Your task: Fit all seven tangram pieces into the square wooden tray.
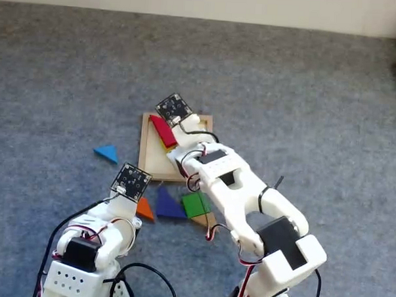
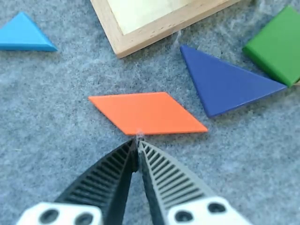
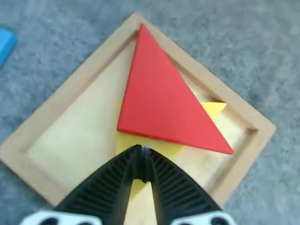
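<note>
The square wooden tray [image 1: 151, 161] holds a large red triangle [image 3: 164, 103] that lies partly on top of a yellow piece [image 3: 145, 143]. My right gripper [image 3: 141, 151] is shut just over the yellow piece's edge, at one of the red triangle's short sides. An orange parallelogram [image 2: 147, 112] lies flat on the carpet outside the tray. My left gripper [image 2: 138, 140] is shut with its tips at the parallelogram's near edge. Beside it lie a dark blue triangle [image 2: 225, 82] and a green square [image 2: 276, 44]. A light blue triangle [image 2: 23, 35] lies apart, off the tray's other side.
A tan piece [image 1: 205, 220] lies by the green square [image 1: 195, 204], under the right arm. The tray's rim [image 2: 154, 30] lies just beyond the orange piece. Grey carpet spreads in every direction, and a pale wall runs along the far edge.
</note>
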### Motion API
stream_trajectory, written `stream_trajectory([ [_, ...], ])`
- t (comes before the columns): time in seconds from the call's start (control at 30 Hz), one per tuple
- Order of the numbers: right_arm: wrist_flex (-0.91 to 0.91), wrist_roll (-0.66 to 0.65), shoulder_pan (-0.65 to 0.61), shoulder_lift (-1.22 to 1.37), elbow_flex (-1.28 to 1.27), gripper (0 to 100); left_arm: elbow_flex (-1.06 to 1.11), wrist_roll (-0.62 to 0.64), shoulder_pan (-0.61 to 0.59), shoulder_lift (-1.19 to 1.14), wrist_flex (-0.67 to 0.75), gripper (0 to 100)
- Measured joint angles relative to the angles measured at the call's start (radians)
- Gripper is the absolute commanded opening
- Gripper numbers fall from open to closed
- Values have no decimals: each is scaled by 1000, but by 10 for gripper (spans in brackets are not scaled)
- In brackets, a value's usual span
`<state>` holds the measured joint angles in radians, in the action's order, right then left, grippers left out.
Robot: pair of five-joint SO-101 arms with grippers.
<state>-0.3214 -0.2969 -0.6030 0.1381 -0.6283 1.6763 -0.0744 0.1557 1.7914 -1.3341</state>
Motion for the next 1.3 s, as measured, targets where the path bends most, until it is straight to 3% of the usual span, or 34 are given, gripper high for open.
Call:
stream_trajectory([
  [0.57,-193,-12,141,-14,5,9,0,0,0,0,0,7],
  [1.3,-213,-11,157,-244,-17,9,0,0,0,0,0,7],
])
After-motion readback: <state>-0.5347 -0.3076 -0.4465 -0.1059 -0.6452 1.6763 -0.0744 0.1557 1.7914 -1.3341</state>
